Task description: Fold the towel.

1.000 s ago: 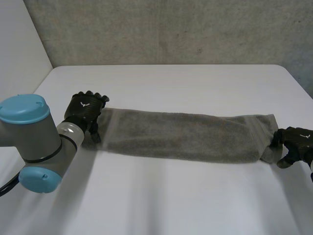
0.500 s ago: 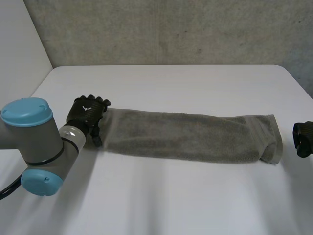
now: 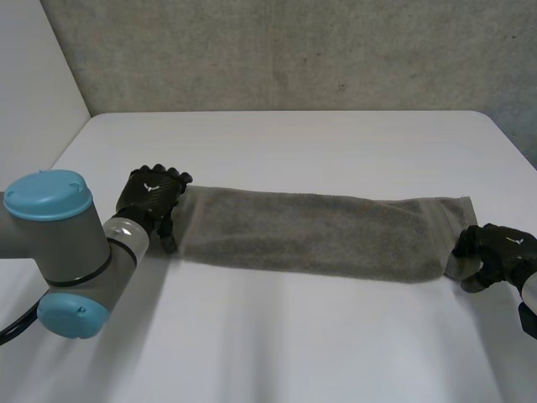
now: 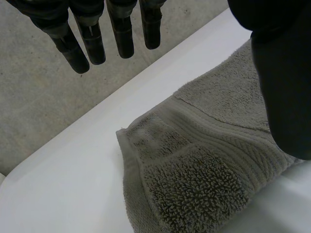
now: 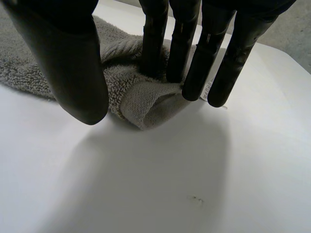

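Towel [image 3: 310,233] in long strip. Left hand [image 3: 149,197] released at one end; right hand [image 3: 495,252] unclenched, pressing other. Pinch both corners squarely before lifting

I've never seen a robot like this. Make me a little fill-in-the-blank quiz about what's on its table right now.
1. The towel lying in a long strip is ___ in colour.
2. The table under it is ___.
3. The right hand rests its fingertips on one ___ of the towel, and the left hand is at the other.
4. The left hand's fingers are ___ and hold nothing.

Missing words: grey; white; end; straight
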Robot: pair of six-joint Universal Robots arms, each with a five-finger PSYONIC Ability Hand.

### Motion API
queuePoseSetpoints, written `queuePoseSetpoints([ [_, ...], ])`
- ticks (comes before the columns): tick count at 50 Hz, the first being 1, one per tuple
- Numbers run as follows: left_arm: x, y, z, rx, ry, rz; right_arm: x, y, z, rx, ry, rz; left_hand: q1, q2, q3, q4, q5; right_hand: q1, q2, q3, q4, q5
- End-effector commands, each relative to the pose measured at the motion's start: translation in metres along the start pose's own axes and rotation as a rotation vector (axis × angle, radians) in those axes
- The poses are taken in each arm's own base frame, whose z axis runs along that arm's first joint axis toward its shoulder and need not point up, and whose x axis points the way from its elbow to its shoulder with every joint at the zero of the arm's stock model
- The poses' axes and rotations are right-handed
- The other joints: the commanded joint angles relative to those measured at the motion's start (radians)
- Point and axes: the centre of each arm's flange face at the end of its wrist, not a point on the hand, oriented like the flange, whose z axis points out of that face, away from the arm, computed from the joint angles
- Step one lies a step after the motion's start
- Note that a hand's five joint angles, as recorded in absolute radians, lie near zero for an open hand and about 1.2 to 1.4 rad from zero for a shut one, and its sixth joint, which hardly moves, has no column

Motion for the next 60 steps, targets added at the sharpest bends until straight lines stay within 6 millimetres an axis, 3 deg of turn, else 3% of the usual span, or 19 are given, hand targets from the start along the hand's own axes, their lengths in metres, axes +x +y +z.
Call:
queuePoseSetpoints([
  [1, 0.000, 0.000, 0.000, 0.005, 0.000, 0.001, -0.003, -0.003, 0.003, 0.022, -0.007, -0.014, -0.066, -0.057, -0.047, -0.061, -0.200, 0.001, -0.042, -0.017, -0.005, 0.023],
  [18, 0.001, 0.000, 0.000, 0.012, -0.001, 0.003, -0.005, 0.006, 0.021, 0.027, 0.032, -0.054, -0.069, -0.060, -0.050, -0.064, -0.203, 0.089, 0.046, 0.071, 0.083, 0.111],
  [23, 0.001, 0.000, 0.001, 0.013, -0.002, 0.003, -0.005, 0.010, 0.026, 0.019, 0.032, -0.061, -0.069, -0.060, -0.050, -0.064, -0.203, 0.330, 0.287, 0.312, 0.324, 0.351],
  [25, 0.001, 0.000, 0.001, 0.013, -0.002, 0.003, -0.001, 0.009, 0.028, 0.025, 0.050, -0.066, -0.069, -0.060, -0.050, -0.064, -0.203, 0.697, 0.655, 0.680, 0.692, 0.719],
  [36, 0.001, 0.001, 0.000, 0.010, -0.001, 0.003, 0.014, -0.012, 0.026, 0.080, 0.148, -0.110, -0.069, -0.060, -0.050, -0.064, -0.203, 0.769, 0.727, 0.751, 0.764, 0.791],
  [38, 0.002, 0.002, 0.000, 0.007, 0.000, 0.004, 0.038, -0.022, 0.026, 0.093, 0.221, -0.142, -0.069, -0.060, -0.050, -0.064, -0.203, 0.769, 0.727, 0.751, 0.764, 0.791],
  [39, 0.002, 0.002, 0.000, 0.007, 0.000, 0.004, 0.039, -0.022, 0.026, 0.093, 0.222, -0.143, -0.069, -0.060, -0.050, -0.064, -0.203, 0.769, 0.727, 0.751, 0.764, 0.791],
  [41, 0.002, 0.002, -0.001, 0.006, 0.001, 0.004, 0.069, -0.023, 0.025, 0.064, 0.295, -0.190, -0.069, -0.060, -0.050, -0.064, -0.203, 0.769, 0.727, 0.751, 0.764, 0.791],
  [47, 0.002, 0.002, -0.002, 0.007, 0.000, 0.004, 0.093, -0.021, 0.024, 0.002, 0.344, -0.260, -0.069, -0.060, -0.050, -0.064, -0.203, 0.769, 0.727, 0.751, 0.764, 0.791],
  [52, 0.001, -0.002, -0.003, 0.015, -0.002, 0.005, 0.114, -0.036, 0.024, 0.016, 0.406, -0.298, -0.069, -0.060, -0.050, -0.064, -0.203, 0.769, 0.727, 0.751, 0.764, 0.791],
  [56, 0.001, -0.004, -0.004, 0.021, -0.003, 0.005, 0.123, -0.075, 0.019, 0.104, 0.442, -0.325, -0.069, -0.060, -0.050, -0.064, -0.203, 0.769, 0.727, 0.751, 0.764, 0.791],
  [57, 0.000, -0.006, -0.004, 0.025, -0.006, 0.005, 0.120, -0.089, 0.016, 0.129, 0.434, -0.335, -0.071, -0.063, -0.053, -0.066, -0.206, 0.769, 0.727, 0.751, 0.764, 0.791],
  [58, 0.000, -0.006, -0.004, 0.025, -0.006, 0.005, 0.120, -0.089, 0.016, 0.130, 0.434, -0.335, -0.072, -0.063, -0.053, -0.066, -0.206, 0.769, 0.727, 0.751, 0.764, 0.791],
  [60, -0.003, -0.014, -0.006, 0.046, -0.015, 0.003, 0.078, -0.119, 0.014, 0.199, 0.331, -0.374, -0.074, -0.066, -0.056, -0.069, -0.209, 0.769, 0.727, 0.751, 0.764, 0.791],
])
